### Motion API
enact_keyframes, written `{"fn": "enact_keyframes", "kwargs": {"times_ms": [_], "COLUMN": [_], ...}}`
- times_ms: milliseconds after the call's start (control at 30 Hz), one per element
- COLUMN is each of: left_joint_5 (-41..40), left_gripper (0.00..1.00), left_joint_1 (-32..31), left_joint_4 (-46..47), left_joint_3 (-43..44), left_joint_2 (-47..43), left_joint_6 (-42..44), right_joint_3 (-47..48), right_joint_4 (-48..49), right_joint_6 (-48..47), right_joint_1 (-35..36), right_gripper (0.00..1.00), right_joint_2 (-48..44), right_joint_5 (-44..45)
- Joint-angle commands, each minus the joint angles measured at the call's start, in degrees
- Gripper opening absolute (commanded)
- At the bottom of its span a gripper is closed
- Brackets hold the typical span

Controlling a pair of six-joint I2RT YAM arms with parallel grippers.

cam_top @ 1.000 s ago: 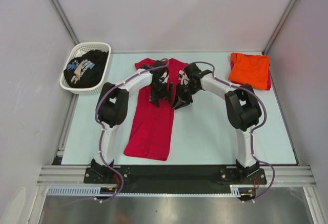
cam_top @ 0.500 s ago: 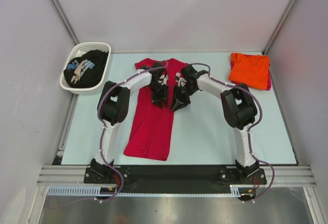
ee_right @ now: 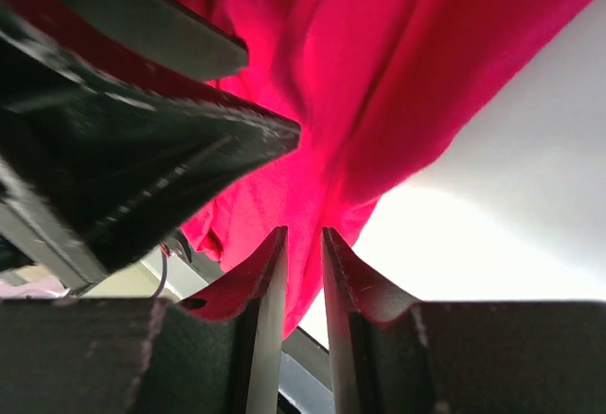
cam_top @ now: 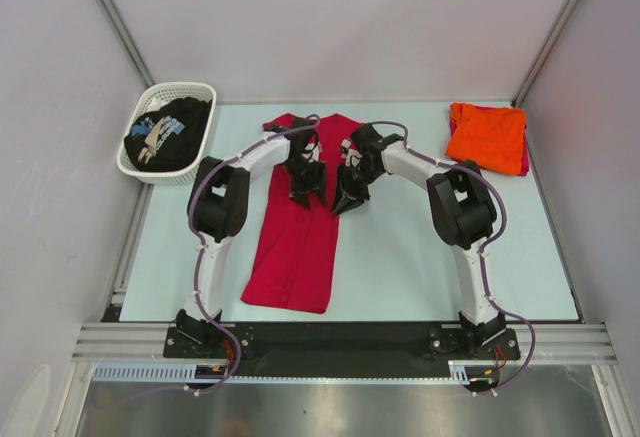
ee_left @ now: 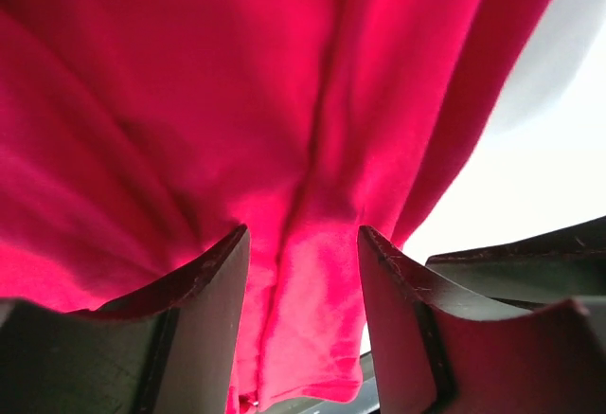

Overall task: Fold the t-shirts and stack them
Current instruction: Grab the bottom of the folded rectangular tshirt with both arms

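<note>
A white basket (cam_top: 183, 85) sits at the far left corner of the table (cam_top: 420, 257). The black tee (cam_top: 172, 132) is bunched inside it, with pale print showing on its left side.

The red tee (cam_top: 297, 247) lies on the table left of centre. It is folded into 1 long strip that runs from the far edge toward the arms, and its near end is flat. Both arms reach in over its far half.

The left gripper (cam_top: 303, 192) is down on the middle of the strip. In its wrist view (ee_left: 301, 234) the jaws stand partly apart with a ridge of red cloth between them. I cannot tell whether they press on it.

Just to its right, the right gripper (cam_top: 345, 200) is at the strip's right edge. In its wrist view (ee_right: 303, 232) the jaws are drawn almost together but hold nothing. The red cloth lies beyond the tips, and bare table shows to the right.

The orange tee (cam_top: 487, 135) lies folded in the far right corner, well apart from the arms. A sliver of pink-red cloth (cam_top: 524, 155) shows along its right edge.
</note>
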Motion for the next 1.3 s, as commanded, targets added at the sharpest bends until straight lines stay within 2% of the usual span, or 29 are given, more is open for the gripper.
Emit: {"fn": "enact_keyframes", "kwargs": {"times_ms": [0,200,300,433,500,633,700,800,833,900,1000,1267], "left_joint_5": [-1.17,1.81,2.42,3.57,4.27,5.15,5.24,5.94,6.47,6.82,6.04,0.86], "left_gripper": [0.55,0.54,0.43,0.39,0.4,0.51,0.5,0.38,0.31,0.26,0.01,0.0], "left_joint_1": [1.15,1.33,1.33,1.33,1.33,1.15,1.07,1.07,1.07,0.98,0.98,1.24], "left_joint_4": [-0.13,-0.48,0.31,0.58,0.67,0.76,0.93,1.02,1.19,1.19,0.93,-2.23], "left_joint_3": [2.47,3.7,3.35,4.22,4.14,3.88,3.7,3.35,3.35,3.35,3.7,6.07], "left_joint_2": [-0.37,2.34,2.34,2.95,3.14,3.4,3.57,4.01,4.28,4.8,5.24,3.49], "left_joint_6": [1.79,2.31,2.4,2.31,2.4,2.4,2.58,2.75,2.75,2.75,2.58,3.81], "right_joint_3": [3.2,3.64,3.99,3.9,3.99,4.25,4.43,4.43,4.17,3.9,3.73,4.69], "right_joint_4": [-1.24,-1.24,-1.42,-1.6,-1.6,-1.51,-1.68,-1.77,-1.86,-1.86,-2.65,-3.88], "right_joint_6": [-0.89,-0.72,-0.71,-0.8,-0.71,-0.54,-0.54,-0.54,-0.71,-0.98,-1.33,-1.86], "right_joint_1": [0.19,0.19,0.19,0.1,0.1,0.19,0.1,0.36,0.54,0.63,0.71,0.89], "right_gripper": [0.26,0.26,0.26,0.26,0.26,0.26,0.26,0.26,0.26,0.26,0.26,0.27], "right_joint_2": [0.69,1.14,1.31,1.31,1.31,1.57,1.92,2.19,2.19,2.1,1.93,1.93], "right_joint_5": [-1.05,-1.41,-1.23,-1.23,-1.23,-0.97,-0.7,0.09,0.7,1.84,4.13,6.06]}}
